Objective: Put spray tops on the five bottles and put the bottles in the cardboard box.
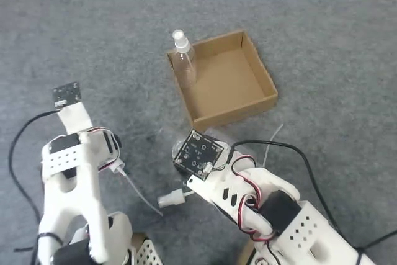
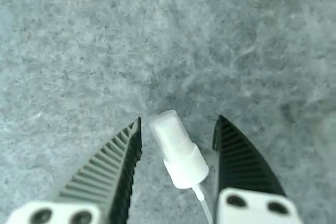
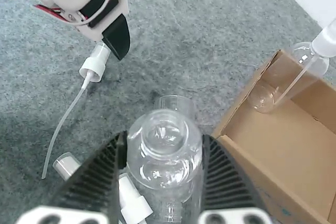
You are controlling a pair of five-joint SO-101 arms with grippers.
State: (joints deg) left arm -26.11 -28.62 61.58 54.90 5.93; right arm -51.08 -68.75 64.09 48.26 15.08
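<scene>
One capped bottle [image 1: 184, 60] in cardboard box [image 1: 248, 100], four pending; left jaws open astride spray top [image 2: 178, 153], right jaws clamping uncapped bottle [image 3: 164, 156].

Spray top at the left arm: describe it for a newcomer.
Near-left of the cardboard box stands the left arm. The spray top lies between its open jaws; the other tops lie by the right arm.

right end effector [image 3: 164, 140] grips clear bottle [image 3: 165, 157] | capped bottle [image 3: 284, 76] in cardboard box [image 3: 299, 150]
</scene>
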